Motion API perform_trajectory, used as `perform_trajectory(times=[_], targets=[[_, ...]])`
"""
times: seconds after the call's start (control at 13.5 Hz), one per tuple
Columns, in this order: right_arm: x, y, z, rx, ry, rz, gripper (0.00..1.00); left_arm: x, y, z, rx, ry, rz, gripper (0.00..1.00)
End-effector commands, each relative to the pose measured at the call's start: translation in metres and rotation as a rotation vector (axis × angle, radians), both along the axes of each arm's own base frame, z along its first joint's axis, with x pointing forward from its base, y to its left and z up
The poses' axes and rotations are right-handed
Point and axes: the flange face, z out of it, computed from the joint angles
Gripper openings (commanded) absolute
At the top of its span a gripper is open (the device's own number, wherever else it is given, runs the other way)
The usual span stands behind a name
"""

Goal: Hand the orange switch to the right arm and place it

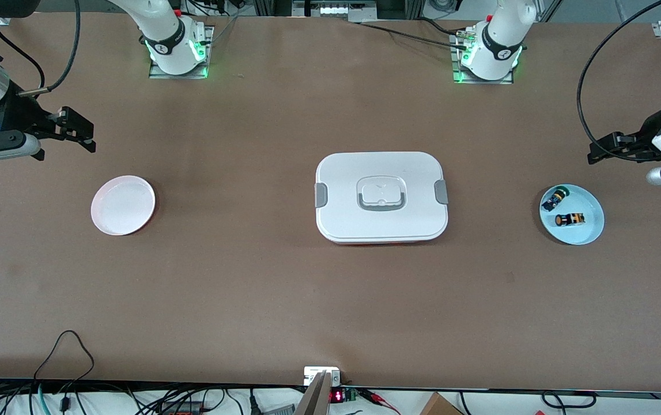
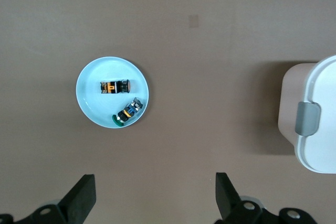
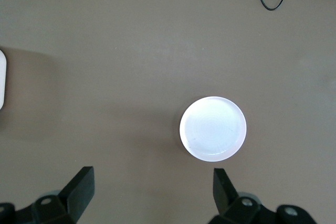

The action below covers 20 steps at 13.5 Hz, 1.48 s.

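Note:
The orange switch (image 1: 570,219) (image 2: 114,86), a tiny black cylinder with an orange band, lies on its side in a light blue plate (image 1: 590,231) (image 2: 90,100) at the left arm's end of the table. A black switch with a green cap (image 1: 555,199) (image 2: 127,113) lies beside it in the same plate. My left gripper (image 1: 598,151) (image 2: 155,182) hangs open and empty over bare table next to that plate. My right gripper (image 1: 79,131) (image 3: 152,179) hangs open and empty over bare table beside a white plate (image 1: 123,205) (image 3: 212,128).
A white lidded container (image 1: 381,173) (image 2: 317,145) with grey clips stands in the middle of the table, between the two plates. Cables run along the table's edge nearest the front camera.

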Motion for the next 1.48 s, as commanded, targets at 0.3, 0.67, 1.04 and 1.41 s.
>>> perform_trajectory(times=[0.3, 0.67, 1.04, 1.41], targets=[[0.0, 0.002, 0.006, 0.003, -0.004, -0.005, 1.0, 0.003, 0.106, -0.088, -0.053, 0.209, 0.108, 1.0], [0.0, 0.0, 0.006, 0.002, -0.003, -0.008, 1.0, 0.008, 0.113, -0.181, -0.002, 0.107, 0.048, 1.0], [0.001, 0.002, 0.006, 0.002, -0.006, -0.005, 1.0, -0.002, 0.106, -0.269, 0.008, -0.02, -0.012, 1.0], [0.001, 0.004, 0.007, 0.001, -0.012, 0.0, 1.0, -0.009, 0.106, -0.33, 0.008, -0.07, -0.034, 1.0]])
